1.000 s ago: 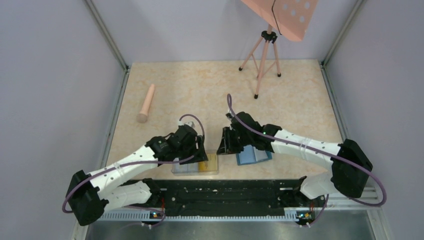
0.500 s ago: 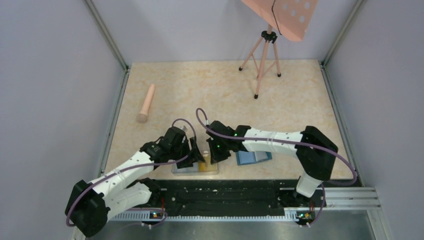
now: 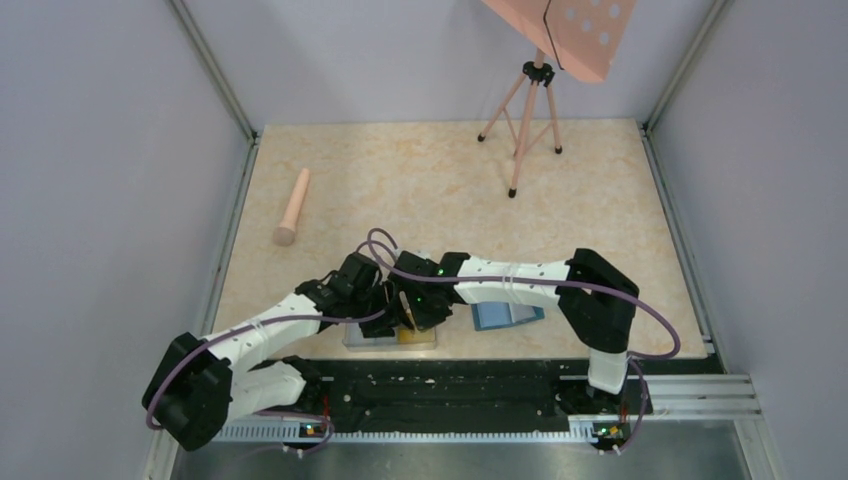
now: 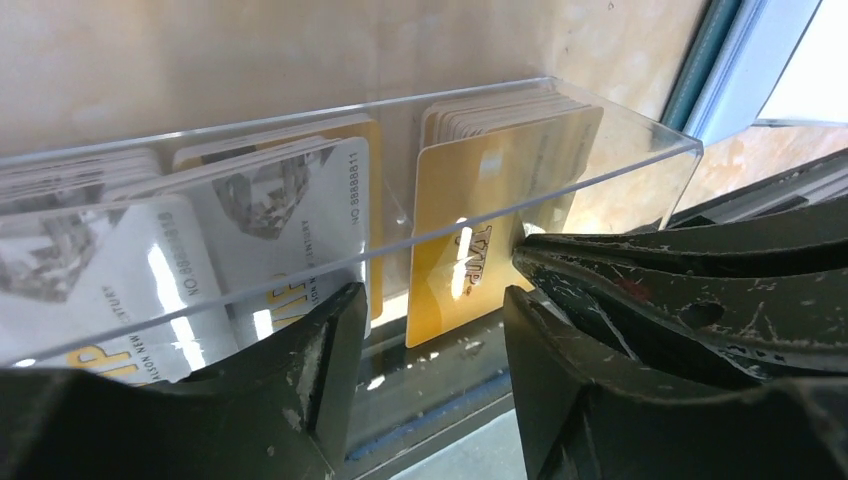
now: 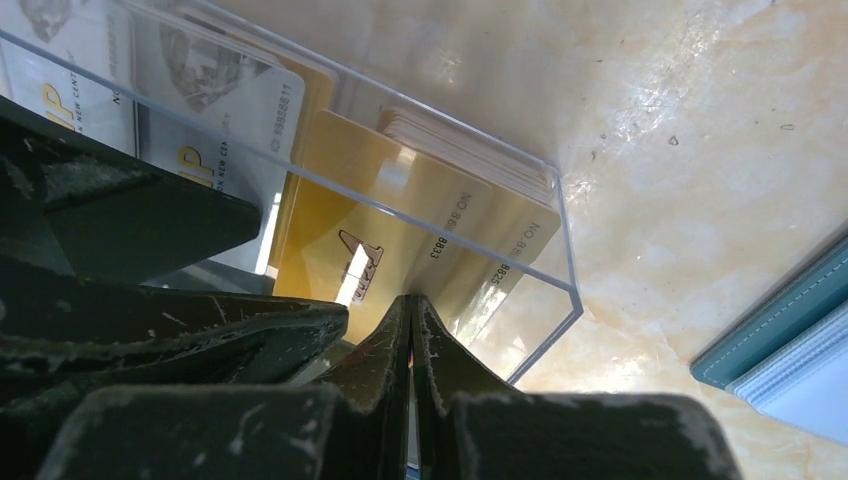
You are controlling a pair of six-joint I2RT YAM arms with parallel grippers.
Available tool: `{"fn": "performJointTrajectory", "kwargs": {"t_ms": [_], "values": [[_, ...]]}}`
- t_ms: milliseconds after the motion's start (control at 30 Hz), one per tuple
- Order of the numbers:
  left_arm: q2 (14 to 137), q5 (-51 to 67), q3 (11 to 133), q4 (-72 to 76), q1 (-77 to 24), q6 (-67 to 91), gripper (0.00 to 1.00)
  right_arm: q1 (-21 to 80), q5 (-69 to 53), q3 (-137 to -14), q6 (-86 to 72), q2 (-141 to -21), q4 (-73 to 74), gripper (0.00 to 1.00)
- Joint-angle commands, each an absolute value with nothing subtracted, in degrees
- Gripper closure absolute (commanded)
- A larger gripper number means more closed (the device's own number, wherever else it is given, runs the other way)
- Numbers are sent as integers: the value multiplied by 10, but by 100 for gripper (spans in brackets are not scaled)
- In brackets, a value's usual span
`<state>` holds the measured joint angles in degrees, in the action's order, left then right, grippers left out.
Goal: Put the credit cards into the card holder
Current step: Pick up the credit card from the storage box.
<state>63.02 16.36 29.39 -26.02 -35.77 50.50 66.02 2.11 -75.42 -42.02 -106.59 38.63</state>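
Two arms converge on a clear box [image 3: 372,340] at the near edge of the table [image 3: 420,180], the right arm reaching across toward the left one. The box holds the cards standing on edge in groups: white cards [image 4: 300,210] with grey pictures and gold lettering toward one end, and a stack with yellow faces toward the other. One yellow card [image 4: 470,200] stands tilted in front of that stack, its top leaning toward it. The left gripper [image 4: 432,300] sits low beside the long wall of the box, jaws apart, with nothing clamped between them; the lower corner of the tilted card shows in the gap beyond. The right gripper [image 5: 411,300] comes in from the side with its jaws pressed together, tips meeting the edge of the yellow card. Whether the card is pinched between them cannot be told. The two grippers are just beside each other. The holder [image 3: 505,317], teal with paler blue inner pockets facing up, lies on the table just right of the box, apart from both grippers. Farther back, a pink rod [image 3: 292,206] lies near the left wall. A tripod [image 3: 525,110] stands at the rear beneath a pink perforated panel [image 3: 570,30].
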Motion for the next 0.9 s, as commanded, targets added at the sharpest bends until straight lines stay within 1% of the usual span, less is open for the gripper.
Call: {"fn": "performJointTrajectory", "kwargs": {"t_ms": [0,100,200,400,567,733,800,867], "values": [[637,189,276,-202,-356,499,44,667,45,-750,-431,-1075,412,100],[631,201,271,-185,-356,505,52,667,37,-741,-435,-1072,403,100],[614,214,265,-168,-356,512,55,667,28,-733,-438,-1070,393,100],[573,218,266,-169,-356,516,66,667,14,-722,-442,-1066,378,100],[557,225,264,-162,-356,520,68,668,3,-716,-446,-1061,362,100],[571,235,257,-145,-356,523,68,667,3,-711,-450,-1050,354,100],[580,235,254,-137,-356,524,69,668,2,-709,-451,-1048,351,100],[585,240,250,-125,-356,527,73,667,2,-707,-450,-1047,349,100]]}}
